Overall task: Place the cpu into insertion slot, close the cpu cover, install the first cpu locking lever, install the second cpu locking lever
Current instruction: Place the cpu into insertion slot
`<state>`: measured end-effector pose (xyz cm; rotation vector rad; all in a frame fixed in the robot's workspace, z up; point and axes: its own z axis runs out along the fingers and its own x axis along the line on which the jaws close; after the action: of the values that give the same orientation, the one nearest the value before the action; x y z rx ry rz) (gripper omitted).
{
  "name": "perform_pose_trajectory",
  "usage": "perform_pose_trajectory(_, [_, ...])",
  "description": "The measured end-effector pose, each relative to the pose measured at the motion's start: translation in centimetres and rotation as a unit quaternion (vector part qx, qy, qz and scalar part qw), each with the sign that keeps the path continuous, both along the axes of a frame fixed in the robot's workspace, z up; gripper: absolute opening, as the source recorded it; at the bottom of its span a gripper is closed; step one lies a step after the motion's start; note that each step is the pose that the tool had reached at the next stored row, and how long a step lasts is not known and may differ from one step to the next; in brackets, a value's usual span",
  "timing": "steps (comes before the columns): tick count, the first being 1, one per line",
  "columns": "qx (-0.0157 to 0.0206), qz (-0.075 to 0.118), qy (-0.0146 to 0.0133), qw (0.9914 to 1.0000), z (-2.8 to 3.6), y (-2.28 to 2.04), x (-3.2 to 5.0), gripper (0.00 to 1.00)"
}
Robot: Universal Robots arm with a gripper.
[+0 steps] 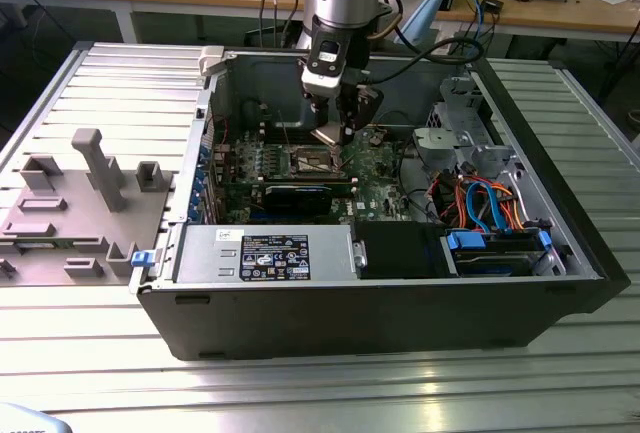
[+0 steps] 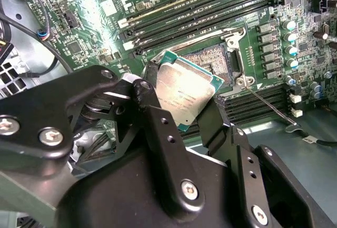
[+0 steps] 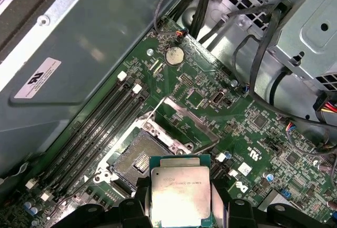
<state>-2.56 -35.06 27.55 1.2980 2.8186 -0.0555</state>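
My gripper [image 2: 181,107] is shut on the cpu [image 2: 184,92], a flat square chip with a silvery top and green edge, clamped between two black fingers [image 2: 152,107]. The chip hangs tilted just above the insertion slot [image 2: 213,59], apart from it. In the first wrist view the cpu [image 3: 180,188] sits beside the open dark insertion slot [image 3: 138,157], and the cpu cover [image 3: 189,113] stands swung back, with green board showing through its window. A thin locking lever [image 2: 268,99] lies released next to the socket. In the exterior view the gripper [image 1: 330,133] hovers over the insertion slot [image 1: 312,160] inside the open case.
Long memory slots [image 2: 200,12] run beside the socket. A black graphics card [image 1: 300,196] and the power supply [image 1: 265,253] lie toward the case front. A drive cage with coloured cables [image 1: 490,213] is on the exterior view's right. A grey fixture [image 1: 80,203] stands outside the case.
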Motion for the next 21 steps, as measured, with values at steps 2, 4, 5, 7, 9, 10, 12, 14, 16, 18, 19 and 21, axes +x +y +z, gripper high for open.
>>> perform_pose_trajectory(2, [-0.0002,-0.001,0.0000,1.00000,-0.01,0.00,0.00,0.55])
perform_pose_trajectory(4, [-0.0004,-0.002,0.0000,1.00000,-0.03,0.00,0.00,0.55])
perform_pose_trajectory(5, [-0.0004,-0.003,0.0000,1.00000,-0.04,0.00,0.00,0.55])
perform_pose_trajectory(7, [-0.0007,-0.005,0.0000,0.99999,-0.06,0.00,0.00,0.55])
perform_pose_trajectory(9, [-0.0007,-0.006,0.0000,0.99998,-0.08,0.00,0.00,0.55])
perform_pose_trajectory(10, [-0.0008,-0.006,0.0000,0.99998,-0.08,0.00,0.00,0.55])
perform_pose_trajectory(12, [-0.0008,-0.007,0.0000,0.99997,-0.10,0.00,0.00,0.55])
perform_pose_trajectory(14, [-0.0009,-0.008,0.0000,0.99997,-0.11,0.00,0.00,0.55])
perform_pose_trajectory(16, [-0.0010,-0.009,0.0000,0.99996,-0.12,0.00,0.00,0.55])
perform_pose_trajectory(18, [-0.0012,-0.011,0.0000,0.99994,-0.14,0.00,0.00,0.55])
perform_pose_trajectory(19, [-0.0014,-0.012,0.0000,0.99993,-0.15,0.00,0.00,0.55])
perform_pose_trajectory(21, [-0.0019,-0.014,0.0000,0.99990,-0.16,0.00,0.00,0.55])
